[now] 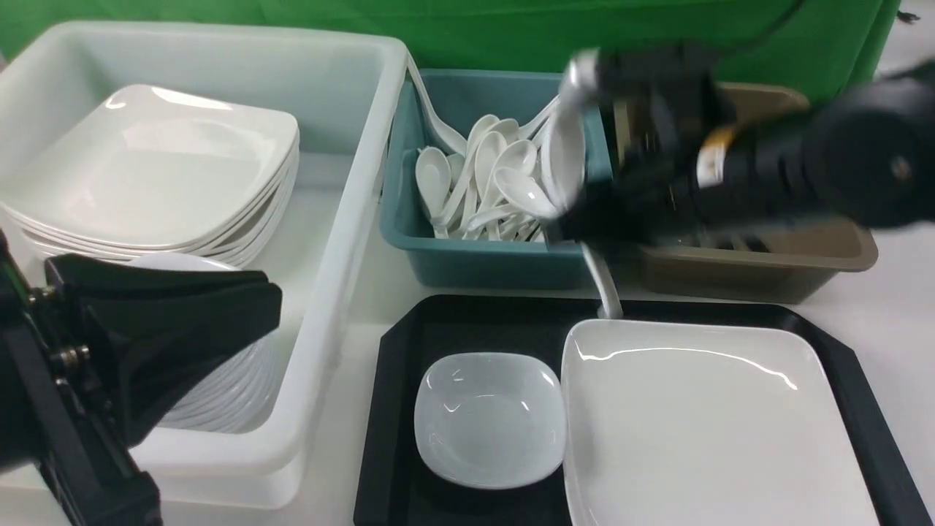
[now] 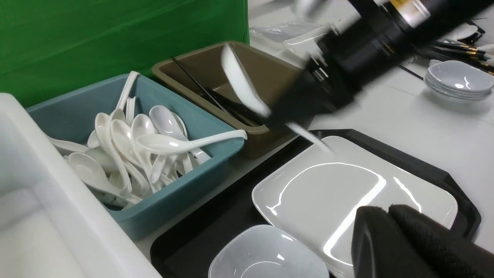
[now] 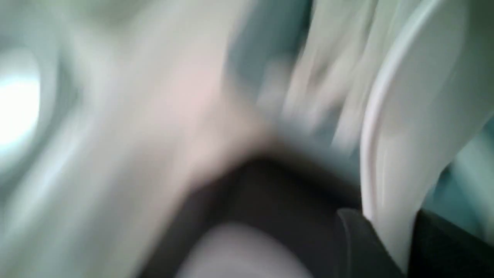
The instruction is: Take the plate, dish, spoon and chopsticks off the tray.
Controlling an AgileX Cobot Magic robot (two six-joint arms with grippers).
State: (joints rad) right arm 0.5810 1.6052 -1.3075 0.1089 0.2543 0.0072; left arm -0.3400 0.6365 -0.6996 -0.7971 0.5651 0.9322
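My right gripper is shut on the white spoon, which it holds upright and motion-blurred over the teal tub's right edge. The spoon sits between that gripper's dark fingers, and its bowl is also seen in the left wrist view. The black tray carries the small white dish on its left and the large white plate on its right. No chopsticks show on the tray. My left gripper hangs shut and empty at the lower left, its tips over the stacked dishes in the big white tub.
A big white tub at the left holds stacked plates and dishes. The teal tub is full of spoons. A brown tub behind the tray holds thin black chopsticks. More stacked dishes stand on the table far right.
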